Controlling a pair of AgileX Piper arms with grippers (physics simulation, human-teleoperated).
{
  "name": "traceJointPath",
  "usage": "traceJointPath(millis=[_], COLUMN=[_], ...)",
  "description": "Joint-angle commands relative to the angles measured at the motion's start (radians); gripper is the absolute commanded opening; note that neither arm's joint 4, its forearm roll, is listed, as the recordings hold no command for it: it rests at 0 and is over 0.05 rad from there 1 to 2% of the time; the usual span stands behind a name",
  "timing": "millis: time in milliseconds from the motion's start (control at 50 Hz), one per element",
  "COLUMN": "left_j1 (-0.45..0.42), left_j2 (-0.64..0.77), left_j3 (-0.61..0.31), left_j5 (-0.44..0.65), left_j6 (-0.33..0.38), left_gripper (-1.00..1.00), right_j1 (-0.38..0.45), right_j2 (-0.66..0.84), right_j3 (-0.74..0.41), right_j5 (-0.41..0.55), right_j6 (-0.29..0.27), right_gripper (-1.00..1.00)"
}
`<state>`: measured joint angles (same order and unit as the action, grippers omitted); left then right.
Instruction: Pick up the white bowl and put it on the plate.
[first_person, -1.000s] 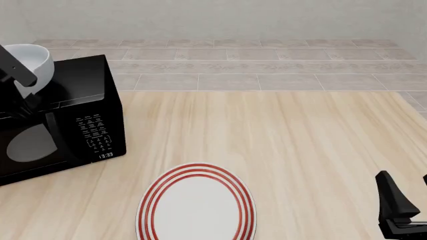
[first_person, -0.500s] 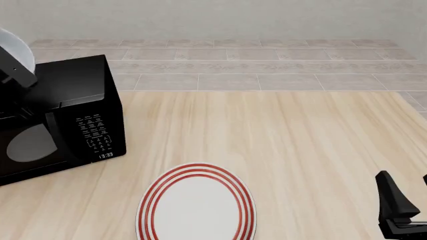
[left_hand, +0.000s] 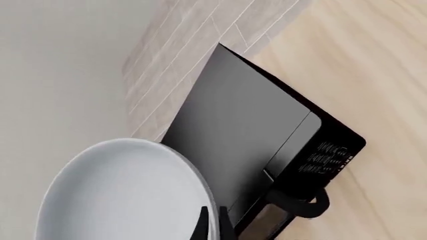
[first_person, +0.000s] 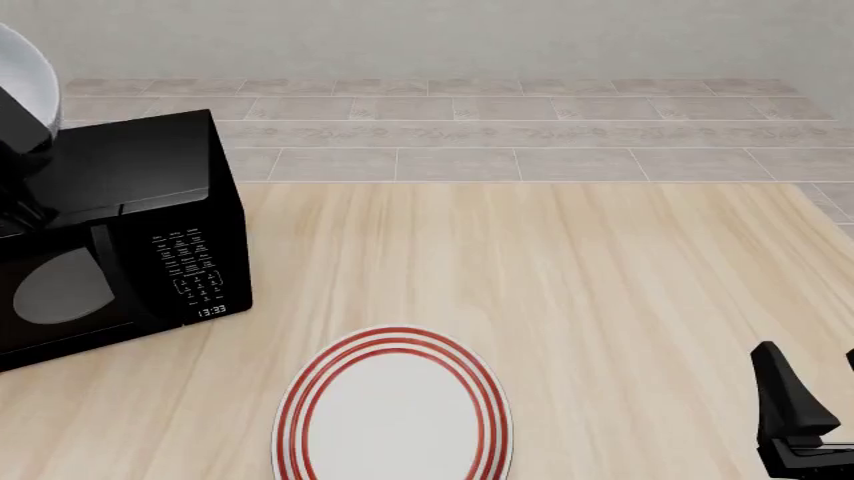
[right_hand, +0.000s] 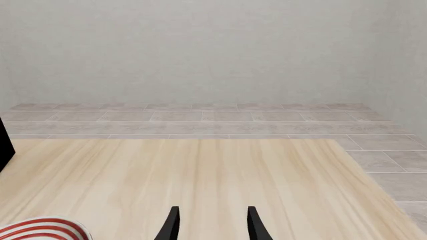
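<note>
The pickup looks done: the left claw (left_hand: 210, 223) pinches the rim of the white bowl (left_hand: 127, 192), carried high above the black microwave (first_person: 127, 230). What is left is the carry and the set-down, since the plate (first_person: 394, 405) lies on the desk (first_person: 574, 290) well below and off to the right of that claw. The right claw (right_hand: 210, 225) sits idle with jaws parted and nothing between them. In the front view only 1 edge of the bowl shows, and the plate's near side is cut off.
</note>
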<state>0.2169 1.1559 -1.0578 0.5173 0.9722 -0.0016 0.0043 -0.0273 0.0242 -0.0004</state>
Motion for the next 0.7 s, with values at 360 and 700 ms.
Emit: traceJointPath(millis=[360,700], left_j1=[-0.265,-0.504], left_j2=[-0.198,-0.244], left_j3=[-0.101,-0.194], left_j5=[0.272,0.391], left_j6=[-0.169,-0.344], left_gripper=[-1.00,-1.00], right_j1=[0.002,0.003], right_j2=[0.000,0.000], right_j3=[0.009,0.009], right_j5=[-0.009,-0.009], right_j6=[0.000,0.000], right_gripper=[1.00,1.00])
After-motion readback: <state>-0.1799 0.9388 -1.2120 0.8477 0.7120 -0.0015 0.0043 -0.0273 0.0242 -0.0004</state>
